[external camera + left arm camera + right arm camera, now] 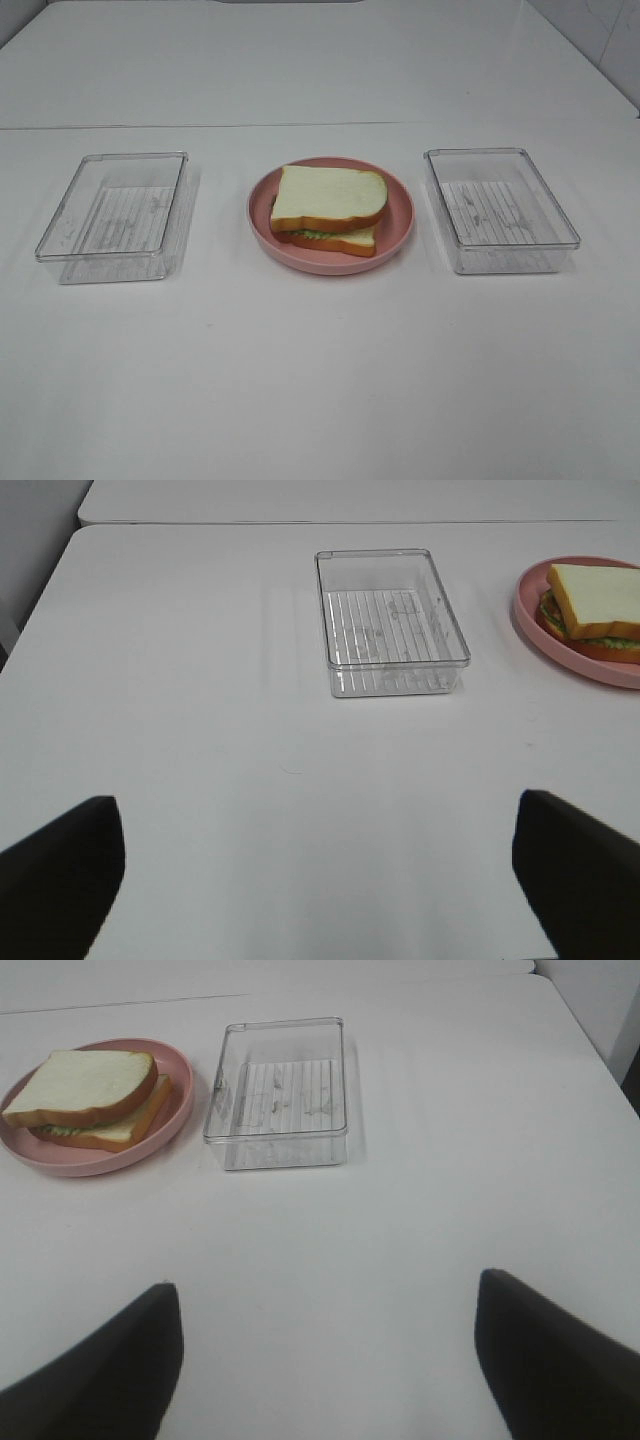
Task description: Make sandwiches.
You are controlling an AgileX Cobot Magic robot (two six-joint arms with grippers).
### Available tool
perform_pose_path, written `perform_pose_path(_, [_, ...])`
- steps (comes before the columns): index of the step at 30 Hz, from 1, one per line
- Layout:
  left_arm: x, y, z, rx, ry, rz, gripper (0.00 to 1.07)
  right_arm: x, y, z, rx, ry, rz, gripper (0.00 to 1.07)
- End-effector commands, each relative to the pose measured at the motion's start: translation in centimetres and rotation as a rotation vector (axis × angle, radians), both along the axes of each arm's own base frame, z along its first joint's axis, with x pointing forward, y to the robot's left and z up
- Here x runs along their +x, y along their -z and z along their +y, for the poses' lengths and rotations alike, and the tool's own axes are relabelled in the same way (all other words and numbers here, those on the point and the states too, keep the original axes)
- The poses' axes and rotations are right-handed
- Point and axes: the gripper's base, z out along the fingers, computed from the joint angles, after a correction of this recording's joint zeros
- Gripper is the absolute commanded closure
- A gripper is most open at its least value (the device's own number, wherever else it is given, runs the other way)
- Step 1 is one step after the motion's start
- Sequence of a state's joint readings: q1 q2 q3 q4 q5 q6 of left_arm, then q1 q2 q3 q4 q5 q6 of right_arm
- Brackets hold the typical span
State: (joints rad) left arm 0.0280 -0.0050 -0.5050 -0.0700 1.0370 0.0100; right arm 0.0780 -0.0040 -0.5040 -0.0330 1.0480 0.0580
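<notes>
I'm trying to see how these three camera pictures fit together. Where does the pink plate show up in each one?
Exterior high: the pink plate sits at the middle, between two clear trays.
Left wrist: the plate is cut off by the picture's right edge, beyond a clear tray.
Right wrist: the plate lies at upper left, beside the other clear tray.
Shared landmark: the sandwich on the plate, seen in all three.

Plate (560, 640) cut off; sandwich (328, 205) filling mostly hidden

A white table (320, 380) bears a pink plate (400, 215) between two clear trays (70, 225) (560, 225).
</notes>
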Motion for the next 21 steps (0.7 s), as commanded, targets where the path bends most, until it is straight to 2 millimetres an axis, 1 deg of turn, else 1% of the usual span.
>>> perform_pose_path(1, [-0.23, 0.15, -0.08, -0.006, 0.011, -0.017, 0.09, -0.35, 0.14, 0.09, -0.009, -0.019, -0.017, 0.31])
perform_pose_path(21, [-0.23, 0.15, -0.08, -0.006, 0.011, -0.017, 0.09, -0.35, 0.14, 0.13, 0.002, -0.016, -0.017, 0.31])
